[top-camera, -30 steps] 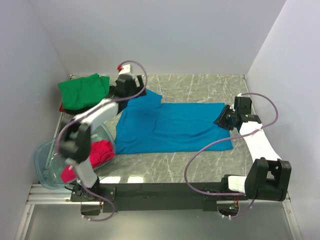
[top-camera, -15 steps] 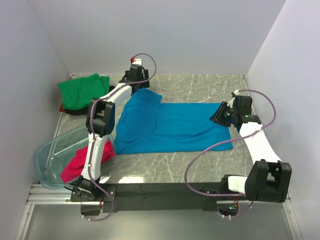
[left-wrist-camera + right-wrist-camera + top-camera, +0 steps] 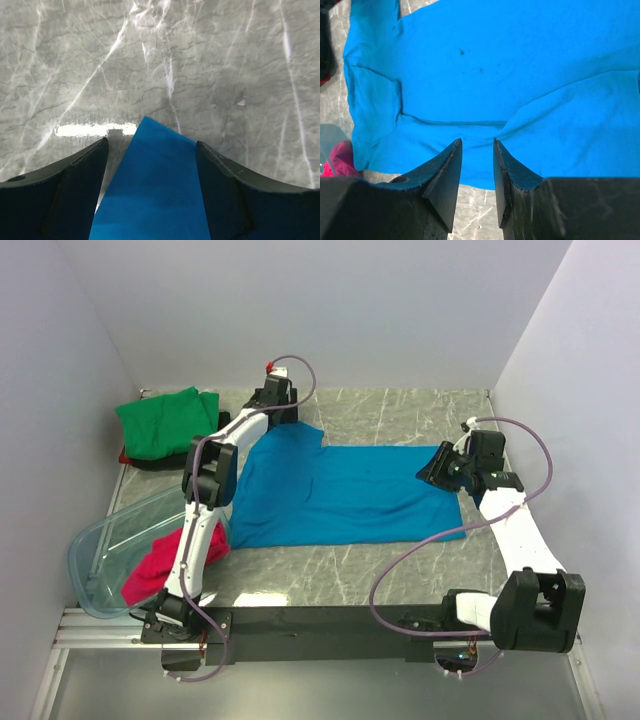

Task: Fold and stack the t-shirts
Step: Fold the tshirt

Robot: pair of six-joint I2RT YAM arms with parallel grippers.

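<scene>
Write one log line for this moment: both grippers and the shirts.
left gripper: open around blue shirt far corner | right gripper: open, above its right edge | green shirt: far left

The grey marbled surface (image 3: 400, 570) carries a bright blue t-shirt (image 3: 340, 490) spread flat across its middle, a folded green t-shirt (image 3: 165, 420) in the far left corner, and a clear plastic bin (image 3: 98, 562) at the near left.

The top view overlooks the whole counter (image 3: 400, 410) from the near edge, while both wrist views look down closely on its blue t-shirt (image 3: 340, 490).
</scene>
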